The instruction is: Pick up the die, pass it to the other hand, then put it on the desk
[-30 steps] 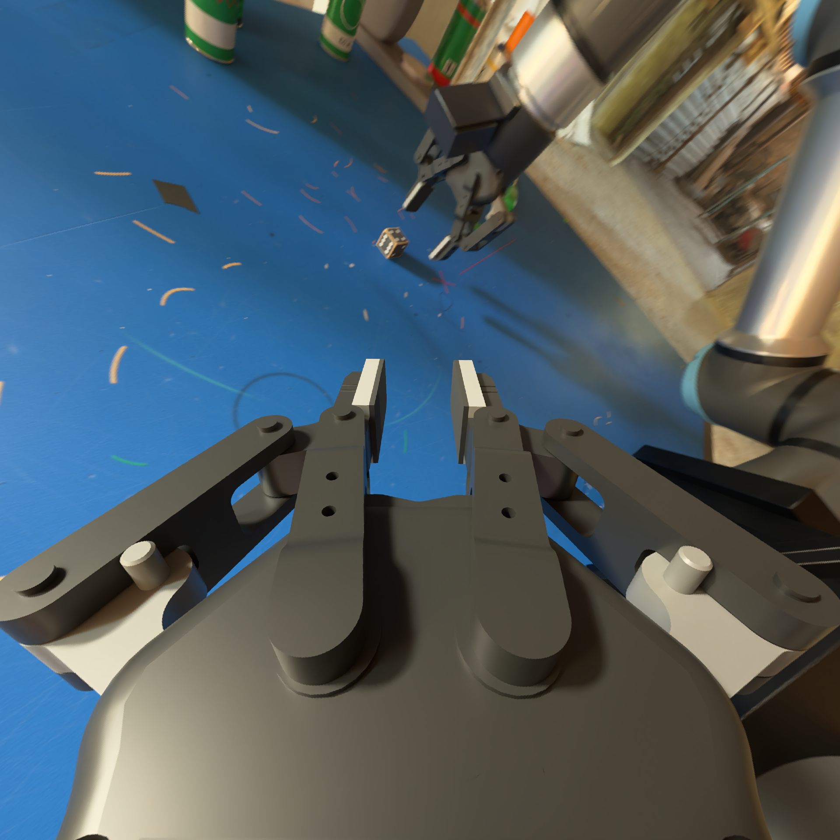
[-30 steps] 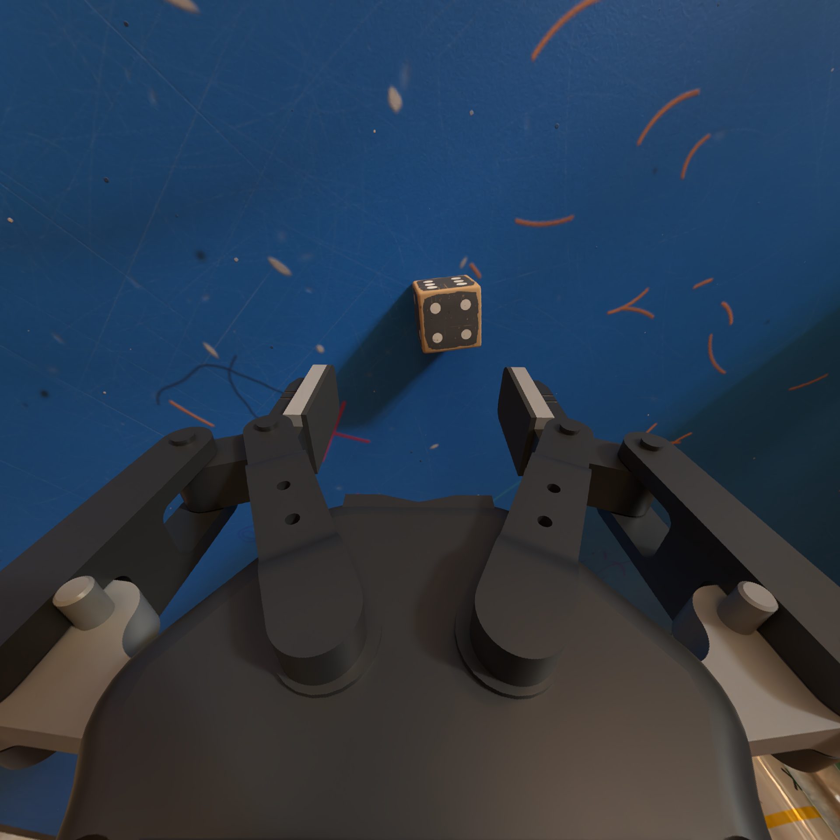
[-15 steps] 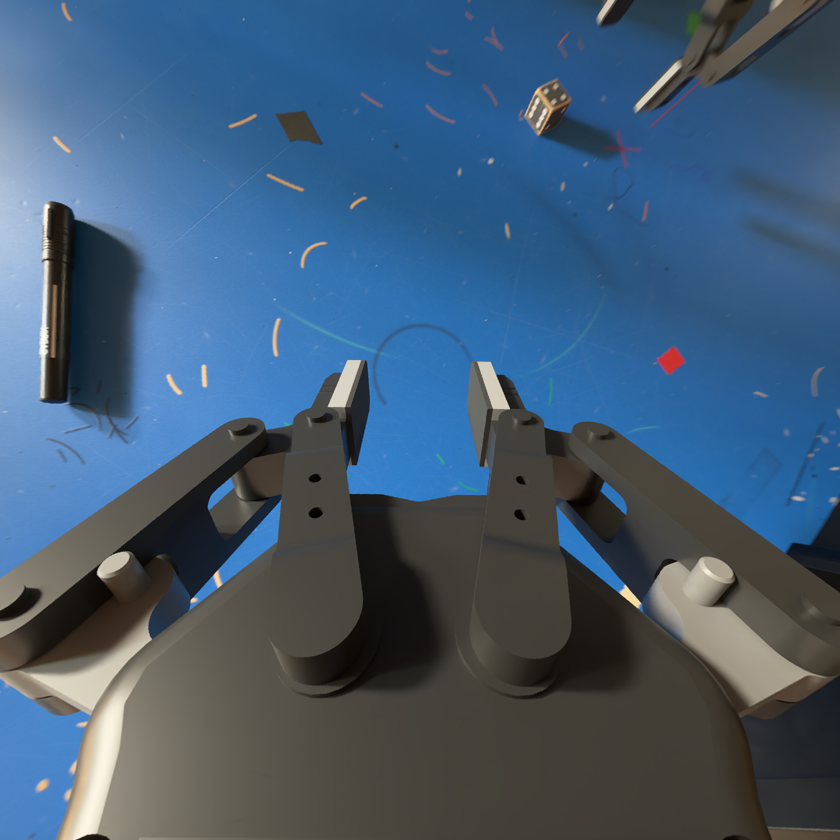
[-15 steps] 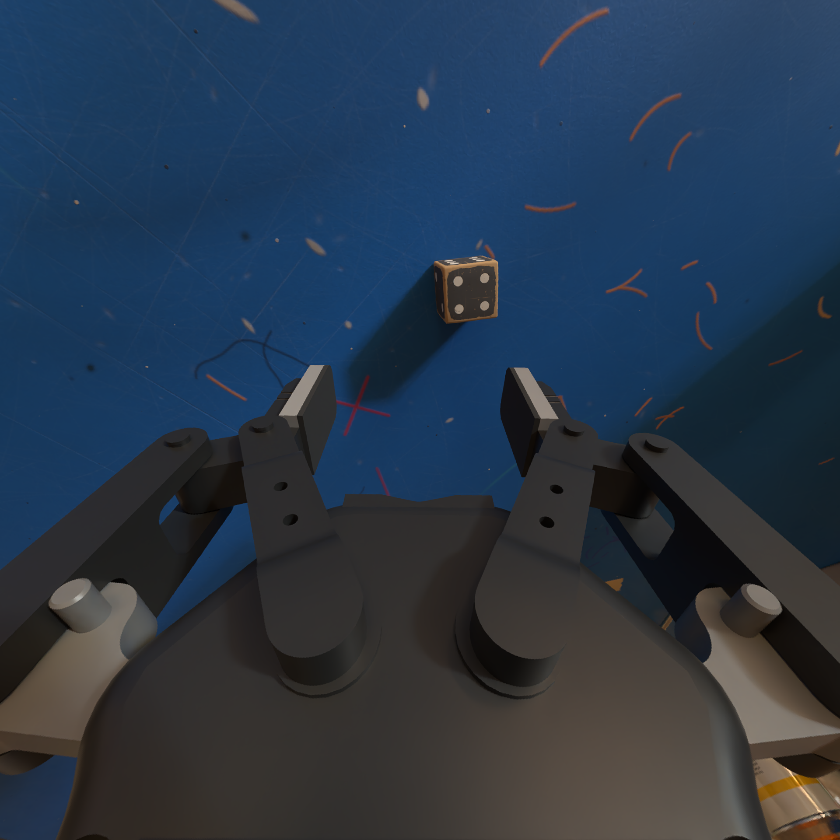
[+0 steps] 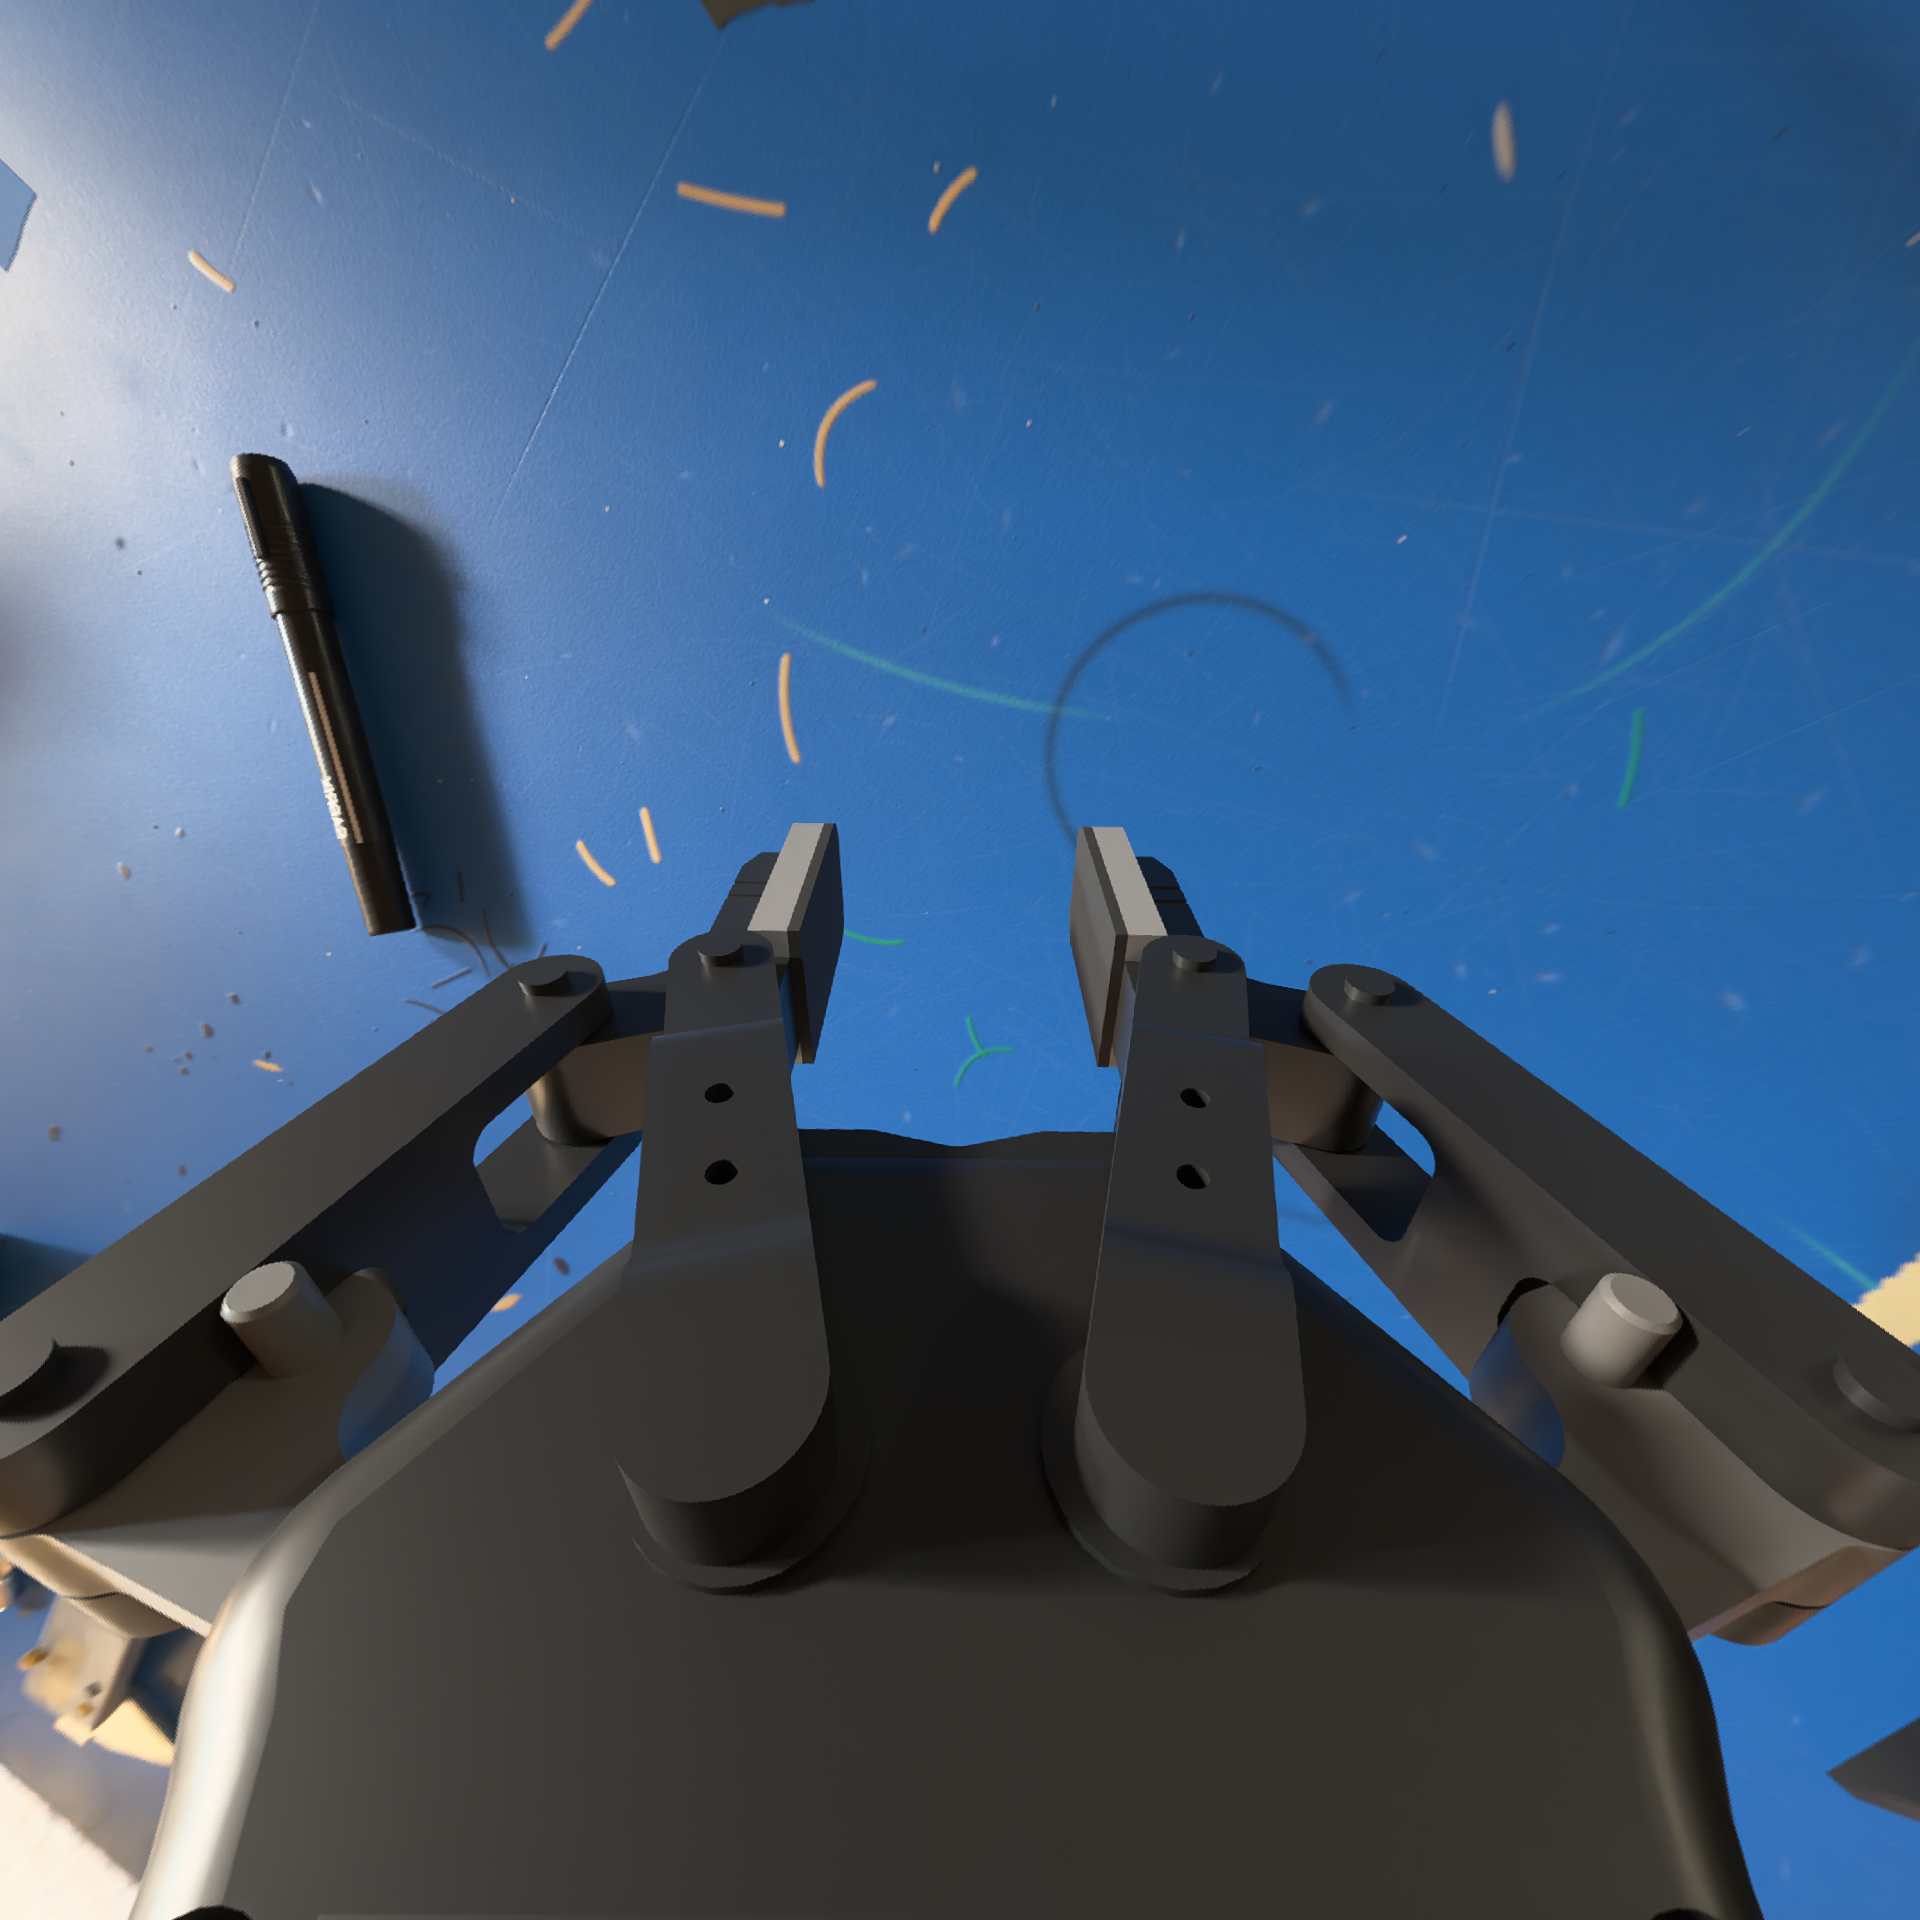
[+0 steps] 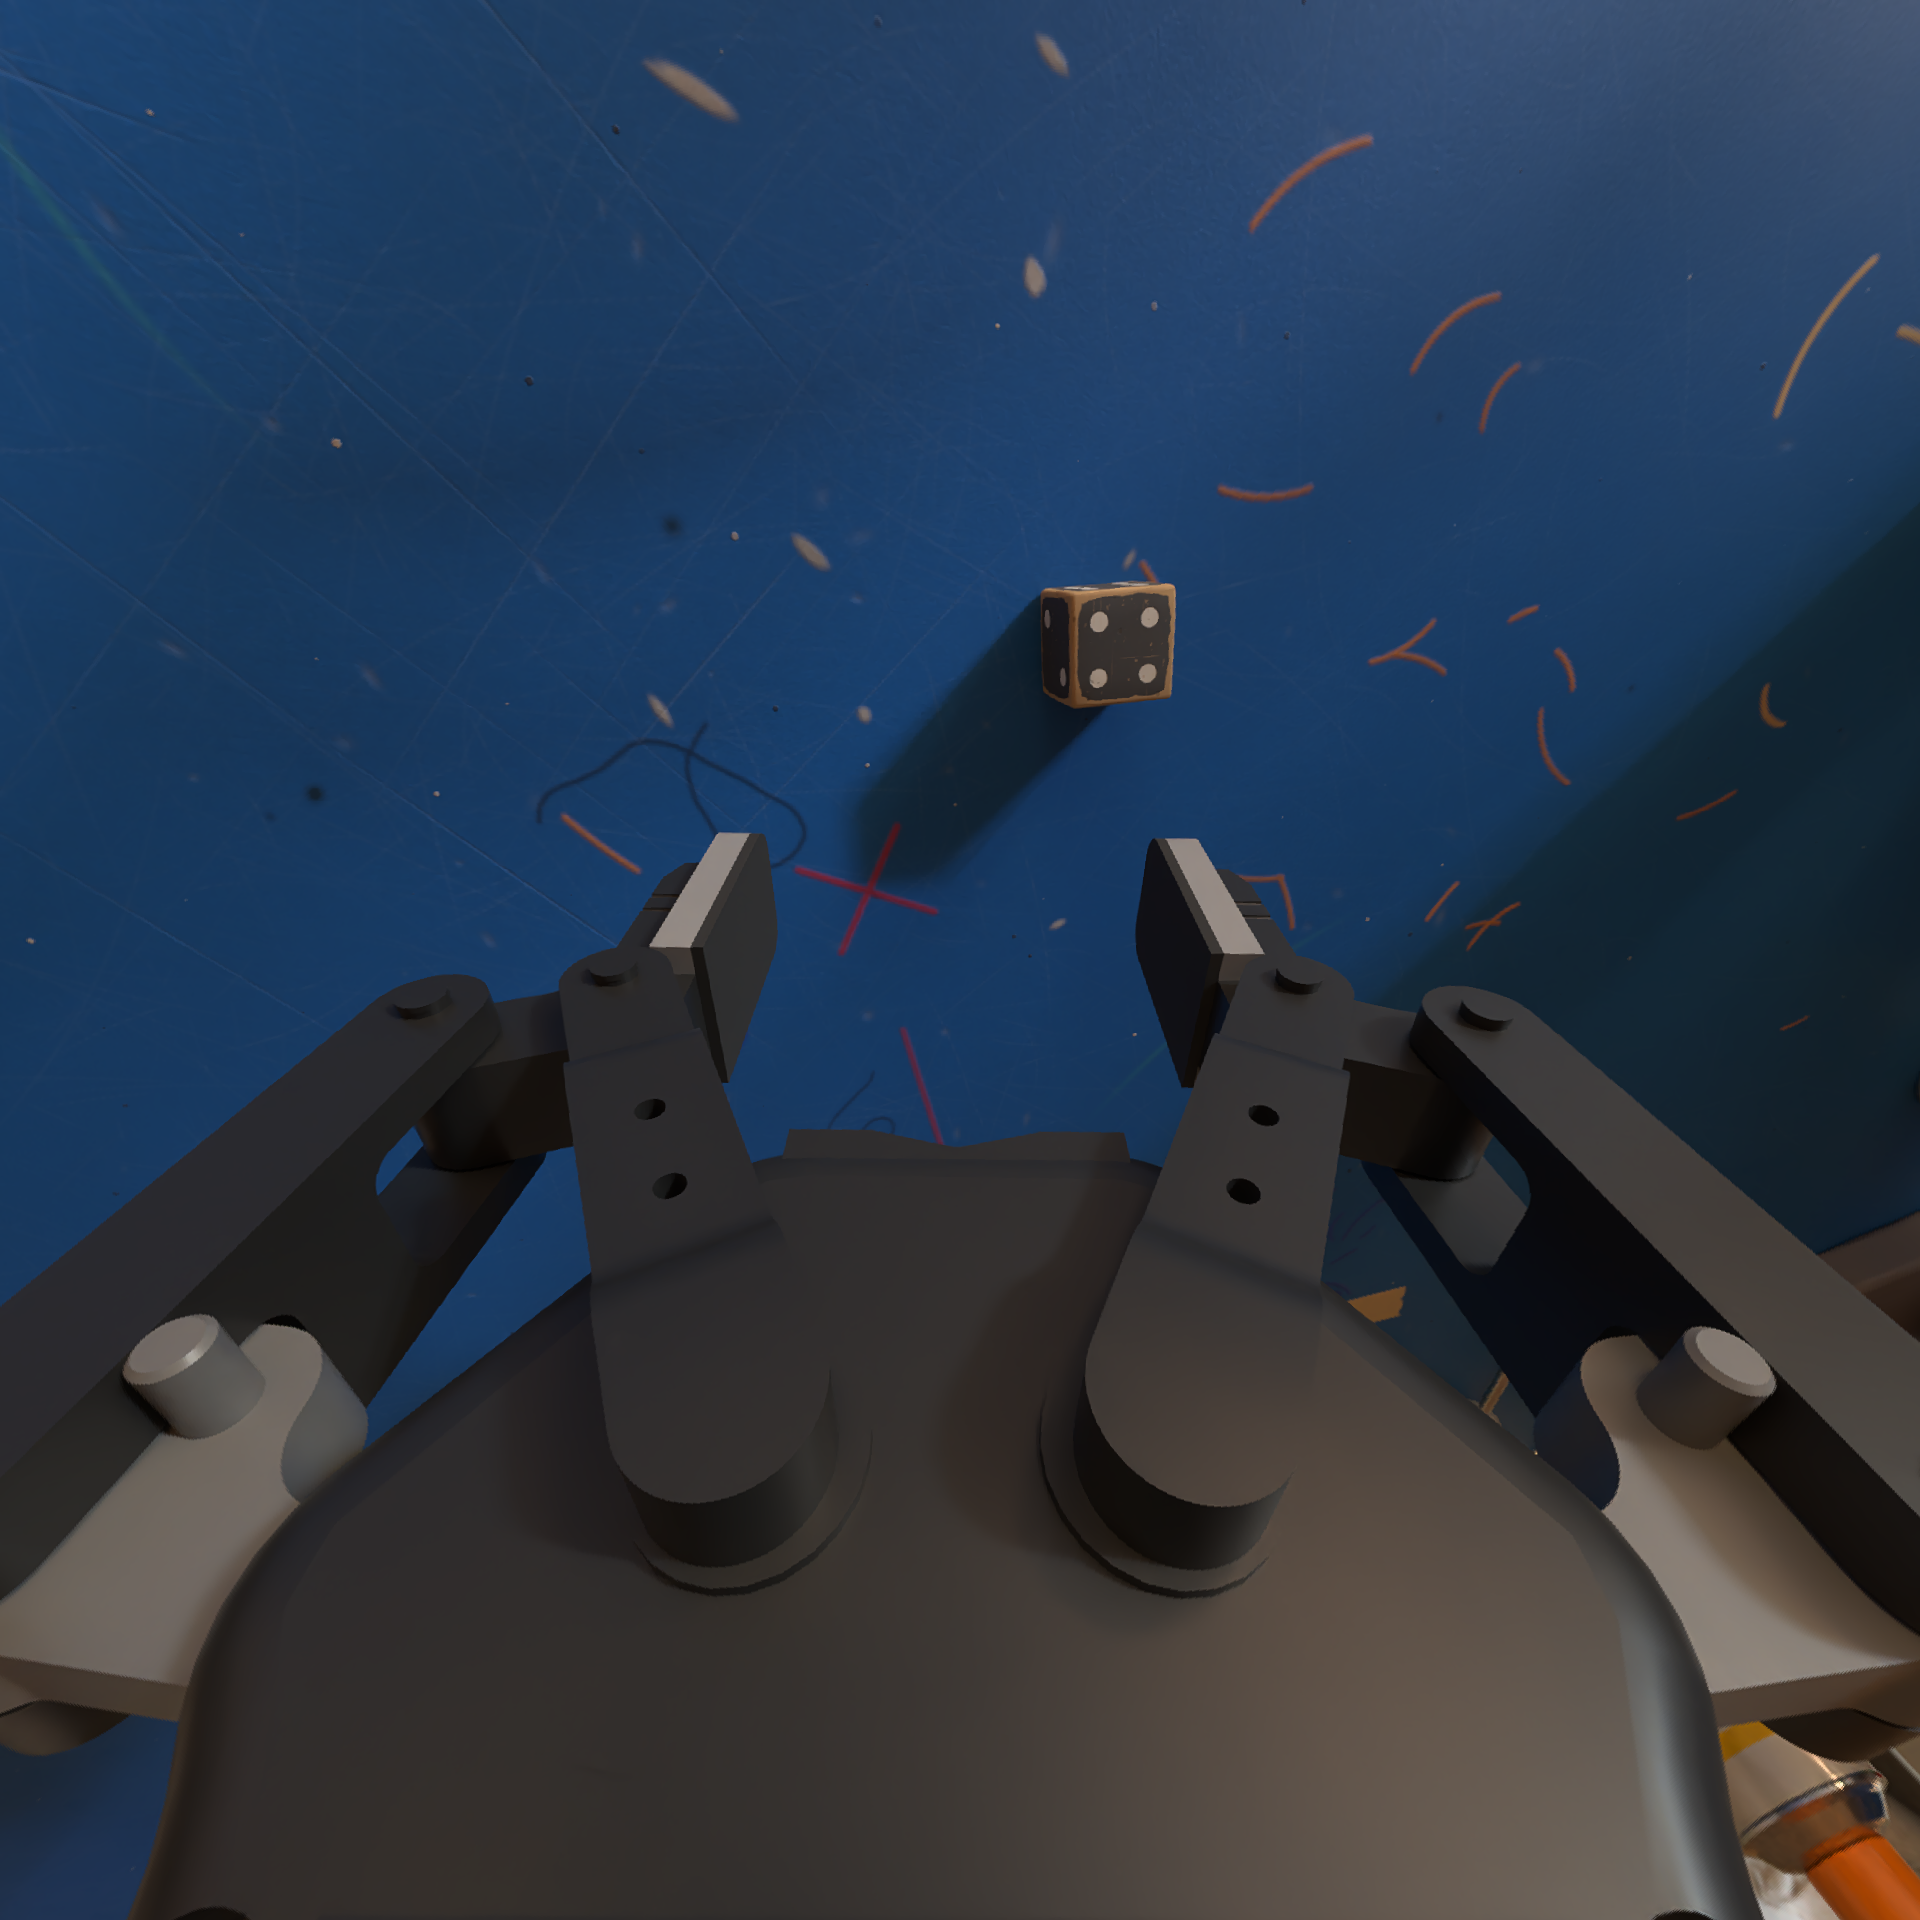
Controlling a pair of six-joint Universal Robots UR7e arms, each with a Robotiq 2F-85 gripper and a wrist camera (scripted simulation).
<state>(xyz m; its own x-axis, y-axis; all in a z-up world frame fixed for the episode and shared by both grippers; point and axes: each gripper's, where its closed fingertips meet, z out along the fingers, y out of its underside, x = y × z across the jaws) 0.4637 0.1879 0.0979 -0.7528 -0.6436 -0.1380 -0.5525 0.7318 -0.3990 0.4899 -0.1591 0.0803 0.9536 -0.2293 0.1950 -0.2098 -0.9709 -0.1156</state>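
A small black die [image 6: 1109, 644] with tan worn edges and white pips lies on the blue desk [image 6: 416, 416], alone and free. My right gripper [image 6: 956, 862] is open and empty, its fingertips above and short of the die, which lies ahead and slightly right of them. My left gripper [image 5: 956, 852] is open and empty over bare blue desk [image 5: 1351, 312]. The die and the right gripper do not show in the left wrist view.
A black marker pen [image 5: 317, 691] lies on the desk left of my left gripper. The desk surface is scratched and littered with small orange, green and red marks. A dark shadow band crosses the right side of the right wrist view [image 6: 1766, 779].
My left gripper has swung away leftward and opened wider; the die and right gripper have left its view. My right gripper has drawn back from the die, which looks smaller and farther.
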